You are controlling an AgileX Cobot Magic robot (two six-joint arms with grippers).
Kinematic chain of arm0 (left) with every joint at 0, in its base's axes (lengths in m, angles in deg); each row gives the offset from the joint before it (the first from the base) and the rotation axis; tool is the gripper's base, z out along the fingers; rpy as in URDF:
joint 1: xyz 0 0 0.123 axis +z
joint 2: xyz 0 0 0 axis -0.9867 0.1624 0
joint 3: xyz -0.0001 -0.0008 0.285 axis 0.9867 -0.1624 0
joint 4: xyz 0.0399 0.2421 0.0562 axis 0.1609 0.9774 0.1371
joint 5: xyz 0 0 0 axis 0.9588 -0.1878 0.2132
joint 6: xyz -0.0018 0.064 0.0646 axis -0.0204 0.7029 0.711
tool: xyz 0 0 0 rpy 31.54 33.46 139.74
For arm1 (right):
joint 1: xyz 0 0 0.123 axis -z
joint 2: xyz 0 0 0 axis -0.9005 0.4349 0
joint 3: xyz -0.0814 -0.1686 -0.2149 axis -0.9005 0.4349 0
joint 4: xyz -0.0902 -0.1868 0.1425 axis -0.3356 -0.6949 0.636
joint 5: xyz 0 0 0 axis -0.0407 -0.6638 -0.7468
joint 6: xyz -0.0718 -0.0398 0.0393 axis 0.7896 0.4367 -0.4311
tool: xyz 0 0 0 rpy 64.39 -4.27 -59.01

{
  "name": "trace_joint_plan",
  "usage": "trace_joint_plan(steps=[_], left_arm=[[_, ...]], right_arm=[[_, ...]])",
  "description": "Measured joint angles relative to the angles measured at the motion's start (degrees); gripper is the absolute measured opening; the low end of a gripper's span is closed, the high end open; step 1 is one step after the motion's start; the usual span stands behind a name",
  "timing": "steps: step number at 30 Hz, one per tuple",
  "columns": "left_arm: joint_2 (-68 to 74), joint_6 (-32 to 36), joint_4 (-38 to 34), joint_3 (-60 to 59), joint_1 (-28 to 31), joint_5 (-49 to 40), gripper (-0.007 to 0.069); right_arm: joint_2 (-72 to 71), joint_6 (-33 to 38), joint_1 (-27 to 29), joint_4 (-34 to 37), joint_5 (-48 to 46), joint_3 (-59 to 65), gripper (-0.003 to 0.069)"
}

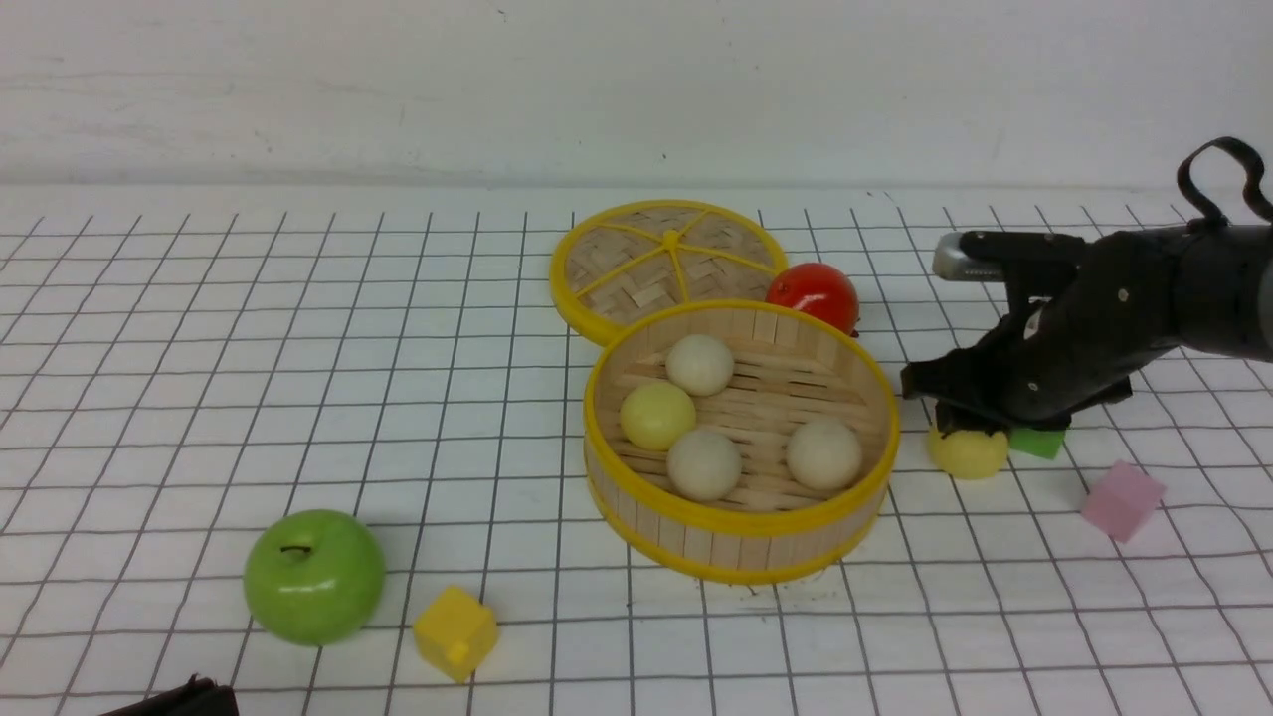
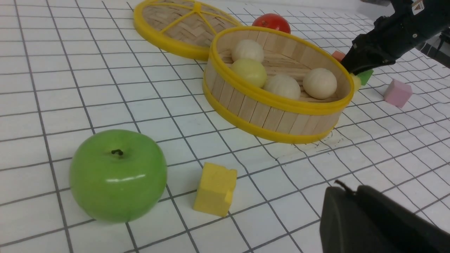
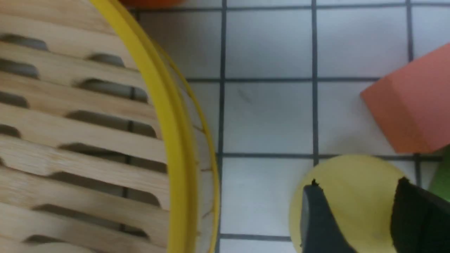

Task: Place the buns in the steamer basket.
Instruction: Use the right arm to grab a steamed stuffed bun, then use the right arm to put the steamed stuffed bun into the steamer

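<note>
The last pale yellow bun (image 1: 968, 453) sits on the grid outside the bamboo steamer basket (image 1: 741, 542); the right gripper (image 3: 355, 207) has its fingers around it, though whether they clamp is unclear; squeeze gently, then lift straight up, clearing the green block (image 1: 1037, 441) beside it and the basket's rim; the left gripper is shut, raised above the table.

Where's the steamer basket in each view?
Front: right of centre, the round tub with four buns inside.
Left wrist: upper right of the picture, same four buns in it.
Right wrist: cut off by the left edge, mostly slatted floor and yellow rim.
Shared landmark: the pale yellow bun outside the basket, between the right jaws in the right wrist view.
</note>
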Motion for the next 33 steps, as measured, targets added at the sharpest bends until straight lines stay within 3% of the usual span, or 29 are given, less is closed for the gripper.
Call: trace_joint_plan(steps=[6,13,25,33], left_arm=[[0.0,0.0,0.0,0.0,0.0,0.0,0.0046],[0.0,0.0,0.0,0.0,0.0,0.0,0.0055],[0.0,0.0,0.0,0.0,0.0,0.0,0.0068],[0.0,0.0,0.0,0.0,0.0,0.0,0.0074]], right_arm=[[0.83,0.0,0.0,-0.46,0.47,-0.5,0.0232],[0.69,1.26,0.0,-0.46,0.15,-0.54,0.0008],[-11.88,5.19,-1.12,-0.13,-3.13,-0.48,0.0002],[-13.08,9.78,-10.79,2.81,2.02,-0.48,0.0003]])
